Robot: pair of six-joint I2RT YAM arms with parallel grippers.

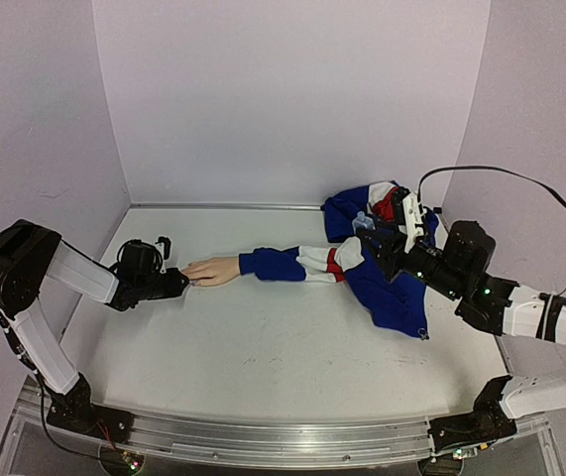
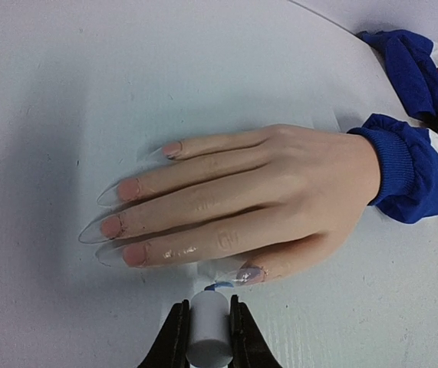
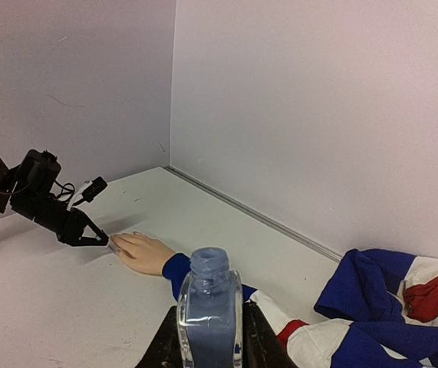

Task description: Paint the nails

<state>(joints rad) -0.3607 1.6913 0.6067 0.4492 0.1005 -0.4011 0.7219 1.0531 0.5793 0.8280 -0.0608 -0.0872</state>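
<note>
Left wrist view: the mannequin hand point(image 2: 265, 192) lies palm down on the white surface point(image 2: 65, 92), fingers stretched toward 9 o'clock and the blue cuff point(image 2: 399, 165) off at 3 o'clock. The nails point(image 2: 129, 188) are pinkish, each with a long clear tip, and sit at the 9 o'clock ends of the fingers. The thumb's nail is tucked at the hand's 6 o'clock edge.

And there are the left jaws, coming up from 6 o'clock, pinched tight on a small white cap point(image 2: 209, 337). A bluish brush tip point(image 2: 219, 286) peeks out past the cap, right at the thumb nail. Whether it touches cannot be told.

From above, the hand sits at about 9 o'clock on the surface, with the left jaws just beside its fingertips. The sleeve runs toward 3 o'clock into a crumpled blue, white and red jacket point(image 1: 401, 297).

Over to the right wrist view: the right jaws are clamped on a clear bottle point(image 3: 209, 322). It stands upright with its neck open and pale blue liquid inside, held well apart from the hand, above the jacket side.
</note>
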